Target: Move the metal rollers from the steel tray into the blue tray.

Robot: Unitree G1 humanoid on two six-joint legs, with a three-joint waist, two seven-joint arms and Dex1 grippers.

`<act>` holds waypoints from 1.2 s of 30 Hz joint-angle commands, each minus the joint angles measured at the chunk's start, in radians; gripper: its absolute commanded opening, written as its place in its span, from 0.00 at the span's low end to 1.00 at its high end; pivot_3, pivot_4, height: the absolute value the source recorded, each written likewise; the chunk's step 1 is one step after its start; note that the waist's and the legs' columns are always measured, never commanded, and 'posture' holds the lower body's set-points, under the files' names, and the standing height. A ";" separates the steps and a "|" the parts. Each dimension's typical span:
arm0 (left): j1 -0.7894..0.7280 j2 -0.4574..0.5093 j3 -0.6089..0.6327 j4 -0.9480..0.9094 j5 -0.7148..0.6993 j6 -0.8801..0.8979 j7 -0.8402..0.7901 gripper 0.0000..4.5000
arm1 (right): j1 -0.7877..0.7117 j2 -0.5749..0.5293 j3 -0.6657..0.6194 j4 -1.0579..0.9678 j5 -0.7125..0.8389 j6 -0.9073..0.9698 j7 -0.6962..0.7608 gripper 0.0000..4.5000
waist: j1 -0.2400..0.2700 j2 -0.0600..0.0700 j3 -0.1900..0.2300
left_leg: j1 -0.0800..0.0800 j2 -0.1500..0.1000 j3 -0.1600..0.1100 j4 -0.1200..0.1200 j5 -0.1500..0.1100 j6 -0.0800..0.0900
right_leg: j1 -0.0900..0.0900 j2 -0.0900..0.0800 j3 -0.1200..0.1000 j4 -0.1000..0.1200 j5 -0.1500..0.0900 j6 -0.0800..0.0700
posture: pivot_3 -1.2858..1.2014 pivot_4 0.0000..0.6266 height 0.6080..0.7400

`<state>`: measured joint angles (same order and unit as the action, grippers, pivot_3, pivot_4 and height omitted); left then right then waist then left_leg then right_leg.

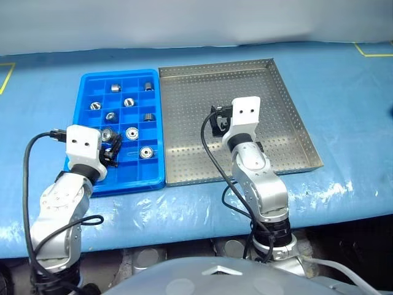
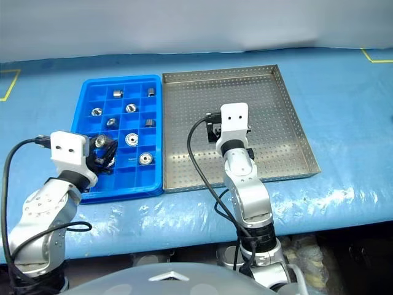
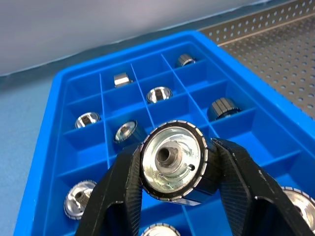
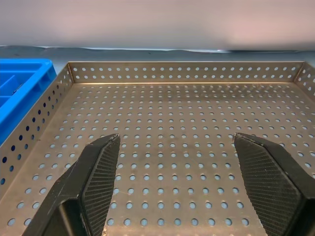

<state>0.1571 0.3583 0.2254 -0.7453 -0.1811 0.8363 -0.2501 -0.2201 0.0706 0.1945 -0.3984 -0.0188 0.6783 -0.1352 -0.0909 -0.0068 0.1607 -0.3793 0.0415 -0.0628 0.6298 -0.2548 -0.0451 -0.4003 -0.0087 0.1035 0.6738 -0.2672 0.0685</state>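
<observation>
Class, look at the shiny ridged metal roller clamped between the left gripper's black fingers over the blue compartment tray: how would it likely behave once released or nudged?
The shiny ridged metal roller looks solid, so probably heavy for its size and rigid. Its round rim suggests it could roll on edge, though the blue compartment tray walls would likely stop it. The left gripper probably holds it firmly on that knurled edge.

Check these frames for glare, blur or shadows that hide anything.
Left wrist view: sharp; bright glints on the held roller. Right wrist view: steel tray floor crisp, evenly lit. Head views: soft glare on the table's plastic sheet near the front edge; nothing hidden.
</observation>
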 commanded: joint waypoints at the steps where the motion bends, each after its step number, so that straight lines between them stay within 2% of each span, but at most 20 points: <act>1: 0.019 0.025 -0.007 -0.051 -0.021 0.030 -0.022 0.41 | 0.009 0.028 0.011 -0.017 -0.001 -0.031 0.001 0.85 | 0.000 0.000 0.000 | 0.000 0.000 0.000 0.000 0.000 0.000 | 0.000 0.000 0.000 0.000 0.000 0.000 | 0.51 0.24 1.00; 12: 0.082 0.116 -0.024 -0.104 -0.097 0.133 -0.100 0.41 | 0.030 0.037 -0.002 -0.025 -0.003 -0.039 -0.016 0.85 | -0.002 0.000 0.000 | 0.000 0.001 0.000 0.000 0.000 0.000 | 0.000 0.000 0.000 0.000 -0.001 -0.001 | 0.50 0.24 1.00; 25: 0.083 0.234 -0.054 -0.121 -0.177 0.233 -0.167 0.41 | 0.047 0.036 -0.016 -0.040 -0.006 -0.044 -0.043 0.85 | -0.006 0.000 0.000 | 0.000 0.001 0.000 -0.001 0.000 0.000 | 0.000 0.000 -0.001 0.000 -0.002 -0.003 | 0.49 0.24 1.00; 27: 0.077 0.250 -0.054 -0.119 -0.184 0.241 -0.174 0.58 | 0.051 0.036 -0.017 -0.044 -0.006 -0.044 -0.048 0.85 | -0.006 0.000 0.000 | 0.000 0.001 0.000 -0.001 0.000 0.000 | 0.000 0.000 -0.001 0.000 -0.002 -0.004 | 0.48 0.24 1.00; 33: 0.023 0.257 -0.026 -0.124 -0.235 0.223 -0.208 0.99 | 0.066 0.036 -0.019 -0.059 -0.010 -0.038 -0.056 0.85 | -0.014 0.000 0.000 | 0.000 0.001 0.001 -0.001 0.000 0.000 | -0.001 0.000 -0.001 0.000 -0.002 -0.004 | 0.48 0.24 1.00; 36: -0.023 0.182 0.029 -0.112 -0.297 0.152 -0.216 0.99 | 0.079 0.036 -0.031 -0.073 -0.006 -0.029 -0.058 0.85 | -0.019 0.000 0.000 | 0.000 0.001 0.001 -0.001 0.000 0.000 | -0.001 0.000 -0.001 0.000 -0.002 -0.004 | 0.47 0.24 1.00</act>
<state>0.1537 0.5598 0.2100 -0.8315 -0.4422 1.0384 -0.4594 -0.1481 0.0664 0.1632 -0.4159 -0.0275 0.6592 -0.1859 -0.1098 -0.0067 0.1605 -0.3793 0.0427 -0.0622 0.6289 -0.2550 -0.0453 -0.4009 -0.0085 0.1026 0.6740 -0.2693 0.0647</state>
